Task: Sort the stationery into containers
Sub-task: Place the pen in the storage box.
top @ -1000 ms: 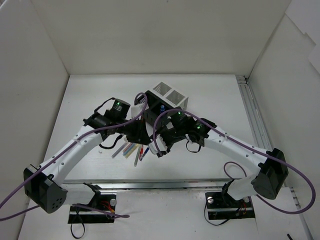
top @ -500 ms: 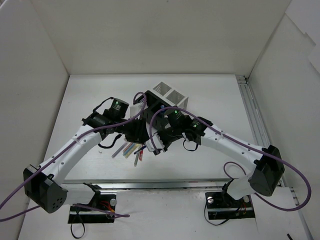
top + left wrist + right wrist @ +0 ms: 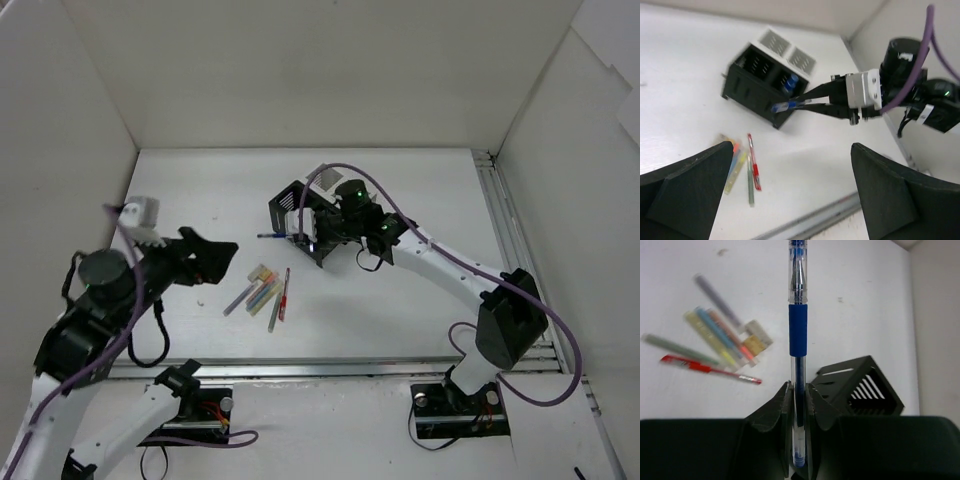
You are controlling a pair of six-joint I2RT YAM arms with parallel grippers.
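Observation:
My right gripper (image 3: 799, 390) is shut on a clear blue pen (image 3: 798, 335), which it holds in the air beside the black containers (image 3: 288, 203). The pen (image 3: 268, 236) points left past the bins' front corner. A blue-capped bottle (image 3: 791, 82) stands inside one black bin (image 3: 757, 80); the white bins (image 3: 787, 50) sit behind. On the table lie a red pen (image 3: 286, 290), pastel markers (image 3: 720, 335), a grey pen (image 3: 750, 187) and beige erasers (image 3: 757, 337). My left gripper (image 3: 205, 258) is open and empty, well left of the pile.
White walls enclose the table on three sides. A metal rail (image 3: 505, 250) runs along the right edge and another (image 3: 810, 225) along the near edge. The right arm (image 3: 440, 270) reaches diagonally across the table's middle.
The left arm pulled back from the bins to the far left and its gripper opened. The right gripper took the blue pen from the left gripper in the air and moved it beside the black bins.

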